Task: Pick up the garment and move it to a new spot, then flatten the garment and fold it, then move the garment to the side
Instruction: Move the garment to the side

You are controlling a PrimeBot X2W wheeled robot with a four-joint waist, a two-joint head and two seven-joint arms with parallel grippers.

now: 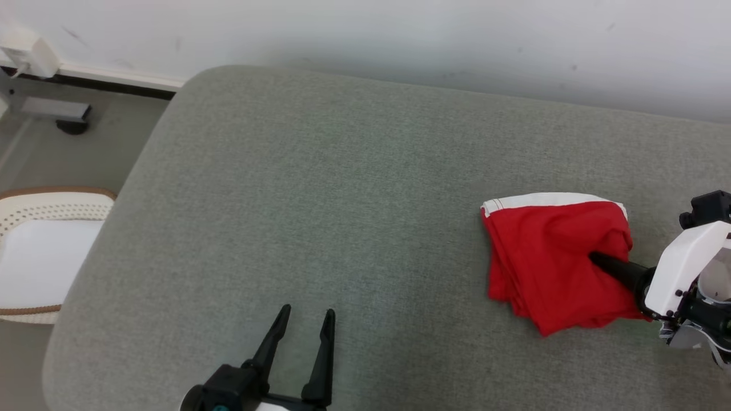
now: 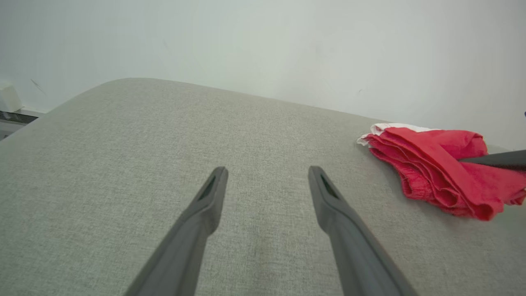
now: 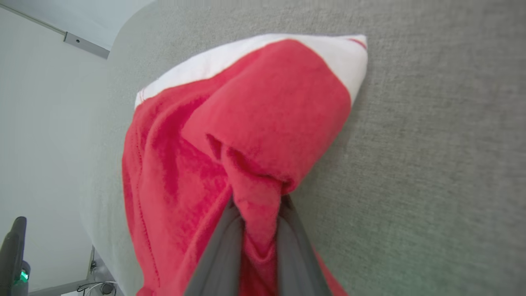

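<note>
one soft, limp garment [image 1: 548, 257] bunches where the right gripper [image 3: 258, 205] clenches its nearest fold; the left gripper [image 1: 306, 313] gapes empty.

Padded grey-green fabric counter [image 1: 342, 171] w/ rounded corner spreads ahead of the left hand [image 1: 308, 311] & to both sides. Far ahead of hand: white wall [image 1: 400, 40], few scuffs, soft even light. Well left of hand: grey floor [image 1: 34, 154] & white perforated seat or basket [image 1: 40, 251] w/ brown trim, can't tell which. Ahead-left: grey metal foot [image 1: 51, 108], white box [image 1: 34, 54] at wall base
</note>
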